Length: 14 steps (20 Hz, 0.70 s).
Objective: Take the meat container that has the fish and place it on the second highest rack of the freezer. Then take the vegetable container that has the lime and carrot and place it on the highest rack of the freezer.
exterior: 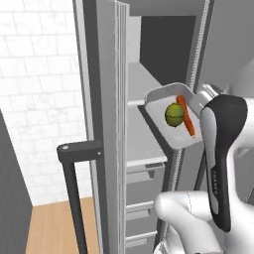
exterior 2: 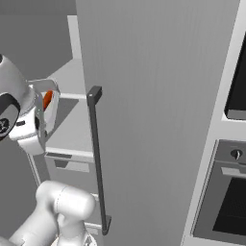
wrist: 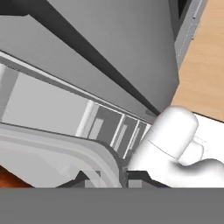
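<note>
A: What does the left base view give you that the others miss?

B: The vegetable container (exterior: 174, 119), tilted steeply with its open face toward the camera, with the lime (exterior: 174, 115) and the carrot (exterior: 186, 116) lying side by side in it, touching. It hangs in front of the open freezer (exterior: 144, 129), level with the gap between the highest rack (exterior: 141, 82) and the second highest rack (exterior: 144, 141), beside their right edges. The grey drawers (exterior: 144, 186) sit below.

A: And the right base view?

B: The container's rim (exterior 2: 50, 103) edge-on with a sliver of orange carrot (exterior 2: 47, 100), the freezer's door and its long dark bar handle (exterior 2: 97, 158), and the black-fronted oven (exterior 2: 230, 192) at the far right.

A: The end effector?

B: In the hand view its two tips (wrist: 107, 178) stand close together at the container's pale rim (wrist: 65, 146), seemingly pinching it. The exact contact is hard to make out there.

A: Arm pose?

B: It rises from below, elbow bent, and the wrist (exterior: 223, 149) is raised behind the container's right edge, in front of the freezer opening.
</note>
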### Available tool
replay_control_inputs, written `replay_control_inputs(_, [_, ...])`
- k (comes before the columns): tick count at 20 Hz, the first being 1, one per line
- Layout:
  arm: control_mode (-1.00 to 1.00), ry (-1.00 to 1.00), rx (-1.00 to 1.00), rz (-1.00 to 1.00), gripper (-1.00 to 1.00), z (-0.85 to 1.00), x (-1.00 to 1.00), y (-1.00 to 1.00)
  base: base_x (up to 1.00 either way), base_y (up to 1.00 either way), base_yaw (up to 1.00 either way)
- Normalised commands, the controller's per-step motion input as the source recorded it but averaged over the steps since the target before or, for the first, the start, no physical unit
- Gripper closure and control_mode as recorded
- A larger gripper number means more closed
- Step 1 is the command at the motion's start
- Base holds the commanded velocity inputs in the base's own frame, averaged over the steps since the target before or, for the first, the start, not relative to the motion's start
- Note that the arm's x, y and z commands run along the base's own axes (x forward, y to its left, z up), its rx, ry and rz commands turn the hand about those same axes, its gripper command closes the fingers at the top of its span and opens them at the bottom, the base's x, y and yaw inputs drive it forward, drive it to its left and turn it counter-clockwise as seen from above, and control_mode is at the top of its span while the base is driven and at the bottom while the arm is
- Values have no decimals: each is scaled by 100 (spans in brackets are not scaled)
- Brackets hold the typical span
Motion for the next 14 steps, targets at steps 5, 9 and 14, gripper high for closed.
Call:
replay_control_inputs(5, [-100, -12, 6, -23, 100, 32, 61, 33, 0, 0, 0])
replay_control_inputs(9, [-100, -3, 3, -20, 100, 9, 84, 48, 0, 0, 0])
replay_control_inputs(14, [-100, 0, 2, -16, 100, 0, 100, 26, 0, 0, 0])
